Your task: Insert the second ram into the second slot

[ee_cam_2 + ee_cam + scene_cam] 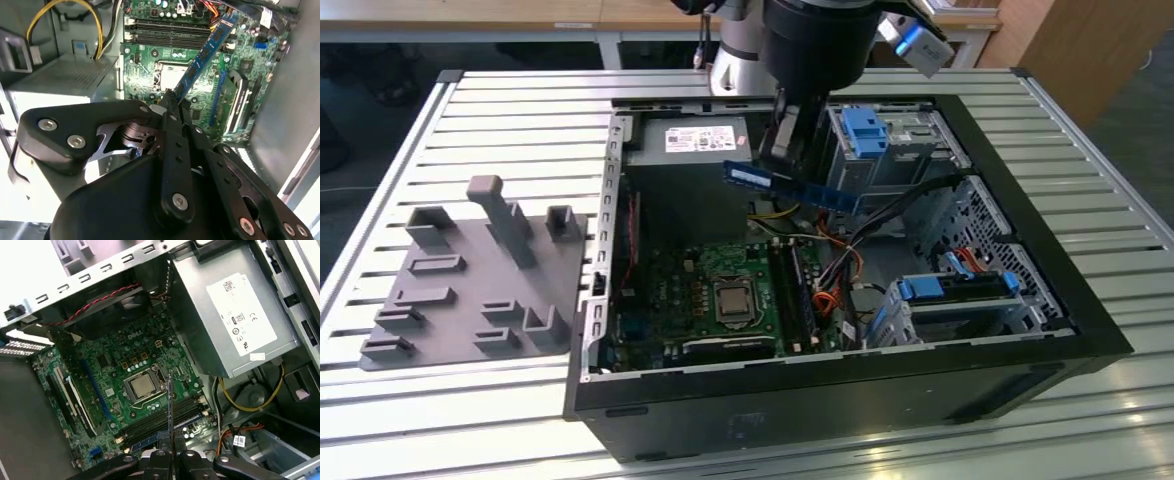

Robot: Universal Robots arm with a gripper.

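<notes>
My gripper [781, 155] is shut on the second ram [795, 186], a long dark blue stick held level above the open computer case [987, 350]. In the second wrist view the ram [206, 50] sticks out from the gripper [169, 97] over the green motherboard [145, 60]. In the first wrist view the ram [169, 400] shows edge-on, rising from the gripper [170, 450] above the row of memory slots [160, 426] beside the processor socket [142, 386]. The stick hangs clear of the slots [794, 285]. I cannot tell which slot is occupied.
A grey power supply box [230, 315] with a white label fills the case's far corner, with yellow cables [250, 395] beside it. Blue drive bays [867, 130] and orange cables [834, 260] crowd the exterior view's right. A grey fixture [467, 280] lies outside the case on the slatted table.
</notes>
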